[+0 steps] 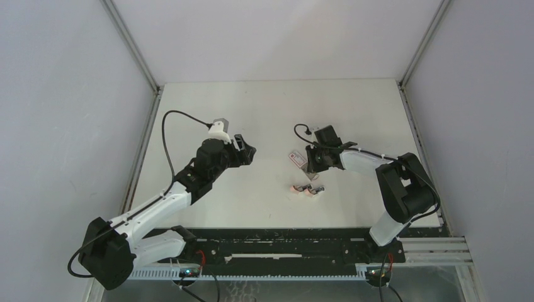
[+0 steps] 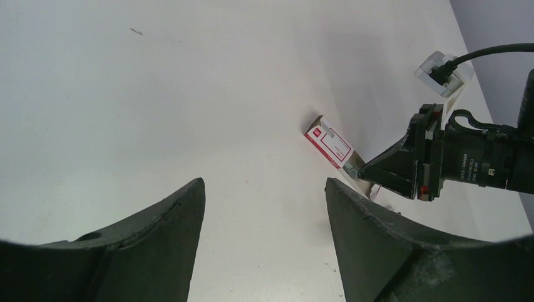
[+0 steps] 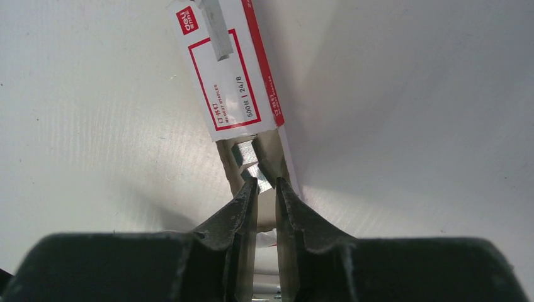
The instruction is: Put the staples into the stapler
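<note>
Right arm: stretched left over the table [image 1: 264, 107], wrist lowered to the staple box [image 3: 230, 82].
Right gripper [image 3: 266, 184]: narrowed just over the end of the staples [image 3: 255, 170] at the box's torn-open mouth.
Left gripper [image 2: 264, 189]: held wide, nothing in it, aimed at the box from well apart.
Hidden: most of the strip is covered by the box.
Unclear: mini staplers [image 1: 306, 188] are seen only as small pink shapes.

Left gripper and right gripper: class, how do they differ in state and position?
The left gripper is wide open; the right gripper is narrowed just over the staples. The left gripper hangs over bare table, holding nothing; the right gripper reaches into the open end of the staple box. Both are black two-finger grippers.
</note>
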Available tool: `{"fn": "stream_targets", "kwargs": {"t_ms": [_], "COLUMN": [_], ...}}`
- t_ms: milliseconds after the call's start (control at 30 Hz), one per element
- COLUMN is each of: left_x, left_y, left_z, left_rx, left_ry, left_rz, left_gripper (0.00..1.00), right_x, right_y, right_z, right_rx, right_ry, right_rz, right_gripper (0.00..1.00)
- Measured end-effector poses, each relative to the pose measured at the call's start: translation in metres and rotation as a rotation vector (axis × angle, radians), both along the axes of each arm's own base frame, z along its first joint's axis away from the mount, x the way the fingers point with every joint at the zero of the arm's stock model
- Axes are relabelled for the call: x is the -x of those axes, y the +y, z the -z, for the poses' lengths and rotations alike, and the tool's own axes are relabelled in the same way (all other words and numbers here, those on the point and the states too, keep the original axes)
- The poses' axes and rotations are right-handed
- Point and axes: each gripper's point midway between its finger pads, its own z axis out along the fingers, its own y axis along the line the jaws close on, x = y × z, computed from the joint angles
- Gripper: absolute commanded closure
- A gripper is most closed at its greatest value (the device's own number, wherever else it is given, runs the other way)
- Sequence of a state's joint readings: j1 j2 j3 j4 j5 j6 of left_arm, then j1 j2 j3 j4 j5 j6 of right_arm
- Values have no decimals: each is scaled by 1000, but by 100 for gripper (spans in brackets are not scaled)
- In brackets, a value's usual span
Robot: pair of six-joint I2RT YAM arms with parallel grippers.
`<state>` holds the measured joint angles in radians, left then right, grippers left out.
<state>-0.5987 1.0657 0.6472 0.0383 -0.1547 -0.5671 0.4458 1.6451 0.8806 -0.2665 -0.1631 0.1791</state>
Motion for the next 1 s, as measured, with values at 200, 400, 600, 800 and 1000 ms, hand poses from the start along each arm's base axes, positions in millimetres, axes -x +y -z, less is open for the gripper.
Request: {"fn": "stream_targets", "kwargs": {"t_ms": [200, 400, 600, 800, 1000], "left_x": [0, 1, 2, 2, 4], "left_y": [0, 1, 1, 2, 4], "left_z": [-2, -7, -9, -9, -8], "left_rx": [4, 12, 13, 13, 13], "left_ry": [-5, -18, -20, -20, -22], "left_rz": [0, -1, -1, -2, -7], "left_gripper": [26, 26, 26, 26, 26], "right_x": [-2, 0, 3, 2, 3], "right_y": [1, 2, 4, 5, 7], "right_z": [-2, -2, 0, 0, 1], "right_rx": [0, 3, 8, 10, 18], "right_ry": [0, 5, 12, 12, 15], "right_rz": [0, -7, -16, -16, -23], "right_gripper": [85, 84, 82, 83, 86]}}
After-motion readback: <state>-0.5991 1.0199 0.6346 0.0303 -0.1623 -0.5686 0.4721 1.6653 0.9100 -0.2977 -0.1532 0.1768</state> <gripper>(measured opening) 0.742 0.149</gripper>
